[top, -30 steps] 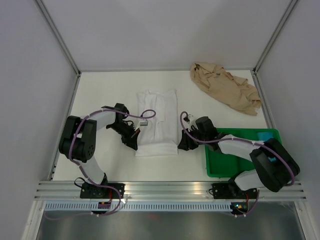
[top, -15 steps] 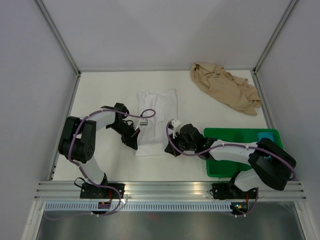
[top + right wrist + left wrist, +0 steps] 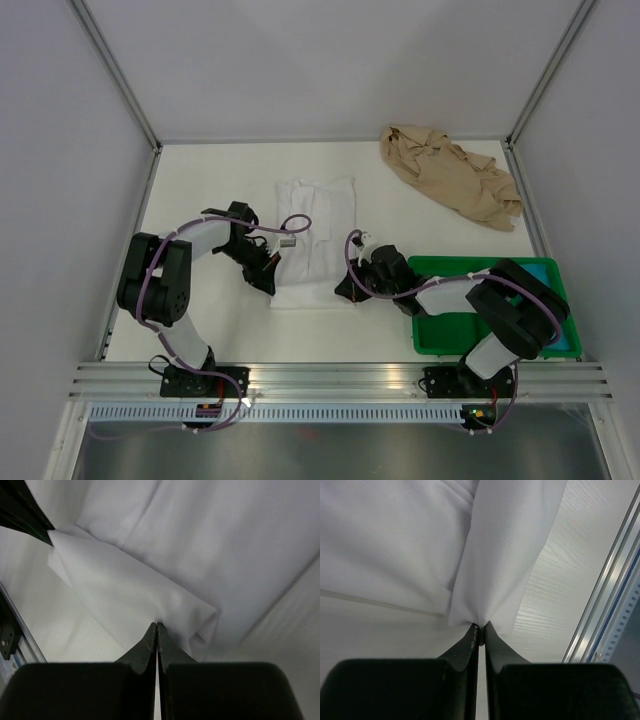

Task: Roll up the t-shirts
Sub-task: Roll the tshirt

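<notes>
**Starting the roll at the near hem of the white t-shirt (image 3: 318, 235).**
Left gripper (image 3: 479, 630) and right gripper (image 3: 157, 627) are each pinching a hem corner, jaws fully closed on cloth; the shirt is lying flat mid-tabletop (image 3: 210, 190), the tan t-shirt (image 3: 450, 185) crumpled far right. Both should be turning the hem over together, level and taut.

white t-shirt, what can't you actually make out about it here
Top view: the near corners of the white t-shirt are hidden under the left gripper and right gripper.
Left wrist and right wrist views: cloth fills only part of the frame; the shirt's far end is cut off by the picture edges.
Any view: how many layers each gripper pinches is hidden in the folds.
</notes>
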Controlling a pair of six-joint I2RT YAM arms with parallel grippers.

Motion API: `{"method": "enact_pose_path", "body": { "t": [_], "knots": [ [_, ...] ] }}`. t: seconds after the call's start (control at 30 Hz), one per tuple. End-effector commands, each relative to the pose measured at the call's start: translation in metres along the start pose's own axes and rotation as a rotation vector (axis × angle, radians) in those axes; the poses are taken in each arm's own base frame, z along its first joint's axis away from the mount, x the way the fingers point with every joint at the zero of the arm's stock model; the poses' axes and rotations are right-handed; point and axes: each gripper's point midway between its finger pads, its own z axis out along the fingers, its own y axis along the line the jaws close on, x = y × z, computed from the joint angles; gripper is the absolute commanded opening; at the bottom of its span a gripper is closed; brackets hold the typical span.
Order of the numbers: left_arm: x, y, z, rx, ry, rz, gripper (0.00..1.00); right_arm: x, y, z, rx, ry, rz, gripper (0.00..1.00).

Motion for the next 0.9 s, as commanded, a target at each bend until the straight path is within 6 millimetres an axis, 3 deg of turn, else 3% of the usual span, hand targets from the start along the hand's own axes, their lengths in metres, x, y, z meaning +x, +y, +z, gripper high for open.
{"method": "enact_pose_path", "body": {
  "t": [0.0, 0.1, 0.13, 0.33, 0.4, 0.5, 0.53, 0.6, 0.63, 0.73, 0.77, 0.8, 0.83, 0.87],
  "knots": [
    [-0.013, 0.009, -0.005, -0.038, -0.019, 0.030, 0.10, 0.008, -0.012, -0.003, -0.004, -0.022, 0.089, 0.00],
    [-0.015, 0.011, -0.007, -0.050, -0.016, 0.017, 0.15, 0.017, -0.023, -0.003, 0.020, -0.002, 0.101, 0.00],
    [-0.016, 0.012, -0.007, -0.055, -0.015, 0.010, 0.22, 0.020, -0.023, -0.002, 0.017, 0.004, 0.110, 0.00],
    [-0.029, 0.012, -0.022, -0.113, -0.050, 0.023, 0.36, 0.016, -0.021, 0.001, 0.004, -0.004, 0.122, 0.00],
    [-0.041, 0.019, -0.034, -0.196, -0.081, 0.022, 0.37, 0.017, -0.022, 0.001, 0.016, 0.006, 0.121, 0.00],
    [-0.053, 0.047, -0.060, -0.434, -0.109, -0.060, 0.36, 0.017, -0.024, 0.000, 0.029, 0.012, 0.123, 0.00],
    [-0.048, 0.060, -0.071, -0.543, -0.080, -0.089, 0.36, 0.018, -0.025, 0.000, 0.036, 0.016, 0.123, 0.00],
    [-0.055, 0.059, -0.083, -0.630, -0.099, -0.059, 0.34, 0.019, -0.027, -0.001, 0.050, 0.020, 0.126, 0.00],
    [-0.058, 0.054, -0.085, -0.640, -0.101, -0.017, 0.33, 0.019, -0.027, -0.001, 0.051, 0.023, 0.129, 0.00],
    [-0.070, 0.003, -0.065, -0.565, -0.099, 0.216, 0.32, 0.017, -0.027, 0.000, 0.055, 0.029, 0.128, 0.00],
    [-0.066, -0.025, -0.040, -0.493, -0.059, 0.326, 0.32, 0.017, -0.027, 0.000, 0.057, 0.030, 0.130, 0.00],
    [-0.061, -0.044, -0.032, -0.439, -0.034, 0.400, 0.34, 0.016, -0.027, 0.000, 0.059, 0.027, 0.126, 0.00],
    [-0.053, -0.059, -0.017, -0.390, 0.012, 0.443, 0.36, 0.016, -0.026, 0.000, 0.057, 0.029, 0.125, 0.00],
    [-0.045, -0.060, -0.010, -0.381, 0.046, 0.457, 0.38, 0.014, -0.026, 0.000, 0.056, 0.029, 0.123, 0.00]
  ]
}}
